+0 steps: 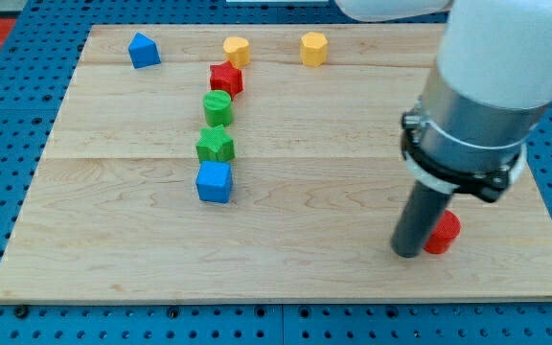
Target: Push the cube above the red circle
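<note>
Arm: a thick white and grey arm comes down from the view's top right and ends in a straight dark rod.
My tip [408, 253]: it stands on the tabletop [353, 153] in the lower right part, just beside the red circle, on the circle's left side; it seems to touch it.
Fingers: this arm carries no fingers, only the rod, so nothing is pinched or held.
Red circle [442, 233]: a short red cylinder near the view's bottom right, partly hidden behind the rod.
Blue cube [214, 181]: it lies left of the middle, well apart from my tip and from the red circle, at the lower end of a short column of blocks.
Green star [216, 146]: just above the blue cube, almost touching it.
Green cylinder [218, 107]: next in the column, above the green star.
Red star [226, 79]: at the top of the column, close under one yellow block.
Yellow blocks: one yellow heart [237, 50] near the red star, and a yellow hexagon [313, 48] further to the view's right.
Blue pointed block [144, 50]: alone near the view's top left corner.
</note>
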You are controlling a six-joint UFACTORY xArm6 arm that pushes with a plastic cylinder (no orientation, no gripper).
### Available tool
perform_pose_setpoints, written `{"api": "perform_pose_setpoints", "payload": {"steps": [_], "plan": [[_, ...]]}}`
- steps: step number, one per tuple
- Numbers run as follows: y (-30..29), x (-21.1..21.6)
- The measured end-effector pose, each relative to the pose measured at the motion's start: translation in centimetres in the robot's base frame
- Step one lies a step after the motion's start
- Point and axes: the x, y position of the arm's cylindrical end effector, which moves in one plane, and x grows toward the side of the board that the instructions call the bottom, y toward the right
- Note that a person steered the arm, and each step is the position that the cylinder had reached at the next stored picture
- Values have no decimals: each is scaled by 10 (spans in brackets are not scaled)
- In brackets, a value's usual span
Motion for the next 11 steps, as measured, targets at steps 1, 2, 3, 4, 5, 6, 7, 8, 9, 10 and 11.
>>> {"api": "perform_pose_setpoints", "payload": {"steps": [1, 2, 3, 4, 5, 6, 7, 8, 9, 10, 11], "plan": [[-113, -1], [-220, -19], [-227, -76], [-175, -84], [-92, -84], [-75, -101], [-44, -107], [-11, -99], [-9, -76], [-2, -59], [-29, -92]]}}
